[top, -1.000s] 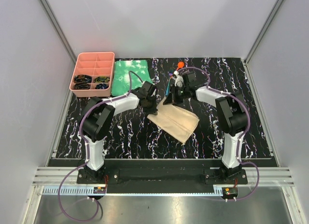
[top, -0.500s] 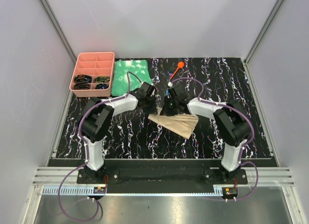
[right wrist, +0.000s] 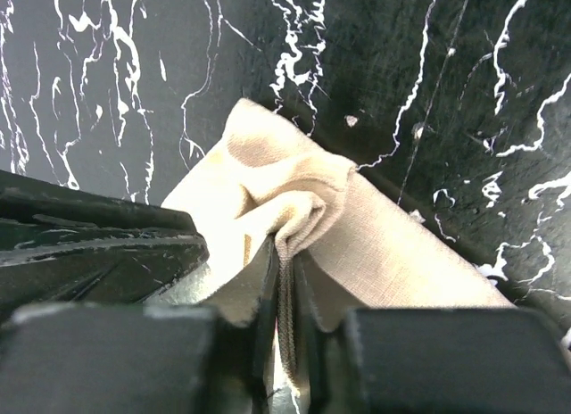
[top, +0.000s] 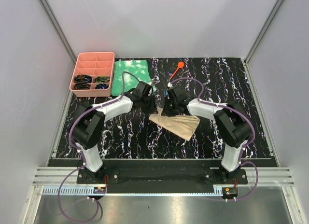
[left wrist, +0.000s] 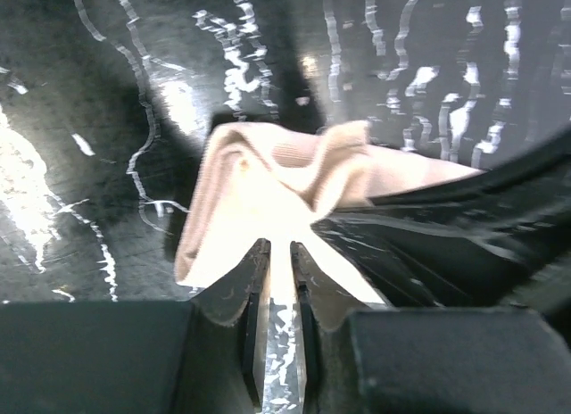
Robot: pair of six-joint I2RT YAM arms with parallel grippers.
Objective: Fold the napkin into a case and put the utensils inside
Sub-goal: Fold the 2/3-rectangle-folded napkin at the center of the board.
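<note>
1. Napkin lies on the black marbled tabletop, roughly centred between the two arms. The near part is flat. The far-left corner is bunched and pulled up into a peak.
2. Right end effector: fingers together, clamped on a gathered fold at that raised corner. The right wrist view shows cloth squeezed into the slit between them.
3. Left end effector: fingers nearly together with only a thin slit. The napkin edge runs right up to the tips and the cloth rumples ahead of them. Can't tell whether it is actually pinching the cloth.
4. The two end effectors sit just beside each other at the same corner, and each wrist view shows the other's black body at the frame edge.
5. Orange spoon lies on the tabletop behind the right end effector, round head pointing away from the arms, apart from the napkin. Not inside anything.
6. The blue utensil is too small to make out for sure.
7. Green mottled cloth lies flat at far left, just beside a pink divided tray holding dark items in its near compartments.
</note>
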